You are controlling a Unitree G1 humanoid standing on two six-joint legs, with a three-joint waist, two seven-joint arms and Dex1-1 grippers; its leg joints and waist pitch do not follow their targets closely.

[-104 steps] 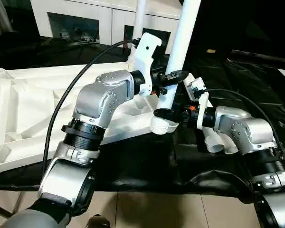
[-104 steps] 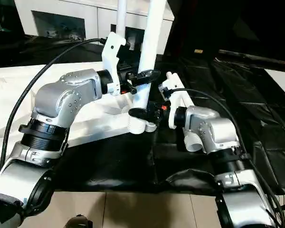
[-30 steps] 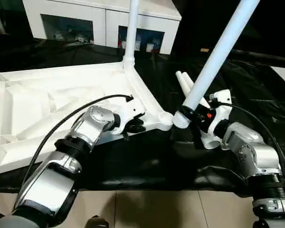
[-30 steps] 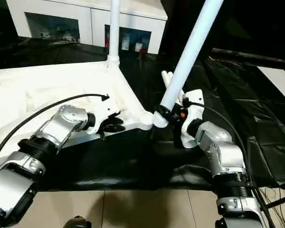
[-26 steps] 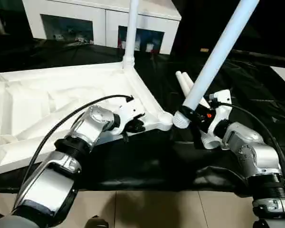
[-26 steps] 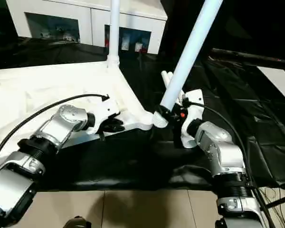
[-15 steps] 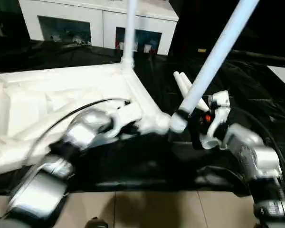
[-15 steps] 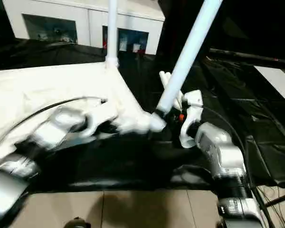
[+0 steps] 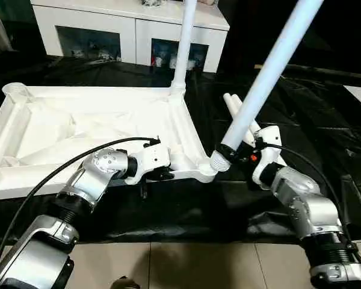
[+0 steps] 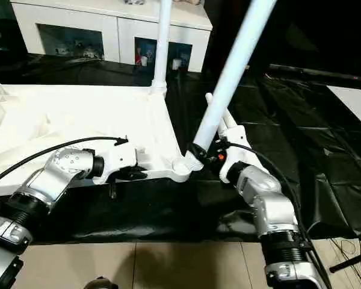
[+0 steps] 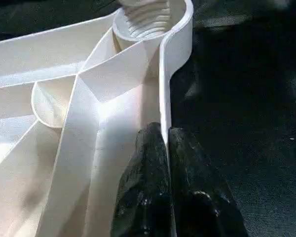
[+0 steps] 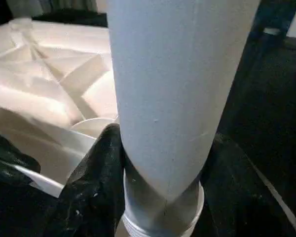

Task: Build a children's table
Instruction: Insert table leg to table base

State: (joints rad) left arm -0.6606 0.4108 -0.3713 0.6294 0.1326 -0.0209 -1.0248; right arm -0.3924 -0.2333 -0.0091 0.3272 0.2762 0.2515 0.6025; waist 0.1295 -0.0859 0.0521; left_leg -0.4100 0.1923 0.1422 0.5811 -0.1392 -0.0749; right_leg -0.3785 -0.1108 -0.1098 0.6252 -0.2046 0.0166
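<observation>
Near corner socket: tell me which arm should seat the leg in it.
Right. The right gripper holds the tilted leg, its threaded end beside the near corner socket. The left gripper is pinched on the tabletop's rim, steadying it.

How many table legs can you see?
4. One leg stands upright in the far corner of the tabletop. One leg is tilted in the right gripper. Two more legs lie on the black sheet behind it.
</observation>
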